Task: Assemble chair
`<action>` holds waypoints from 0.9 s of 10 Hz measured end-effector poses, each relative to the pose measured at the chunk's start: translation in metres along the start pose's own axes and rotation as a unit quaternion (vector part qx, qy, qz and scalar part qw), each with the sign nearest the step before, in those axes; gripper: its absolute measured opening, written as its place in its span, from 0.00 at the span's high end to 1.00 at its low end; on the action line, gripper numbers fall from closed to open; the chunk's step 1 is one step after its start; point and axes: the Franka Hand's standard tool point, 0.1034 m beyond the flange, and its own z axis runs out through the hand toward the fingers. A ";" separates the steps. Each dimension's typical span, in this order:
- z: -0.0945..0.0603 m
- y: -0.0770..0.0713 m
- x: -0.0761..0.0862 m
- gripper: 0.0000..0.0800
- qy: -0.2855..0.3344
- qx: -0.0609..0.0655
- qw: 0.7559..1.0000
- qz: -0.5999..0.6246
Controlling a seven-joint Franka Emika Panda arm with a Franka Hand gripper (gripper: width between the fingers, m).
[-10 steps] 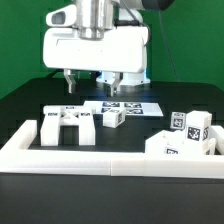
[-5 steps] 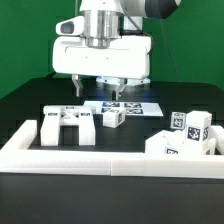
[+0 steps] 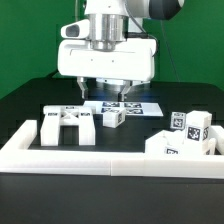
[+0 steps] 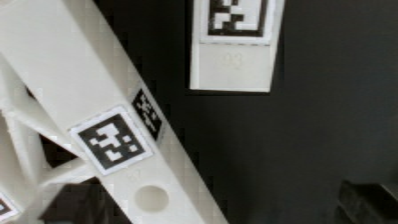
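Pincer [image 3: 100, 94], spread wide and empty, hovers over the black surface [image 3: 25, 105] early in the chair build: no parts look joined, and a first pick-up appears to be in hand. On the exterior view's clock face, the bracket-like piece [image 3: 68, 125] lies at seven o'clock of it, a small cube [image 3: 113, 117] near at five, and a cluster of tagged pieces [image 3: 185, 135] well apart at four. The wrist view shows a tagged white bar [image 4: 111, 140] close below. The next move calls for a square descent astride one part; the marker board [image 3: 140, 104] beside the cube and the border wall [image 3: 100, 160] at six crowd the approach.
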 end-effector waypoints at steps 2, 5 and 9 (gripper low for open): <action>0.001 0.000 -0.002 0.19 -0.006 0.001 1.000 0.000; 0.002 -0.023 -0.012 0.19 -0.119 0.023 0.993 0.013; 0.002 -0.022 -0.024 0.19 -0.259 0.035 0.965 0.023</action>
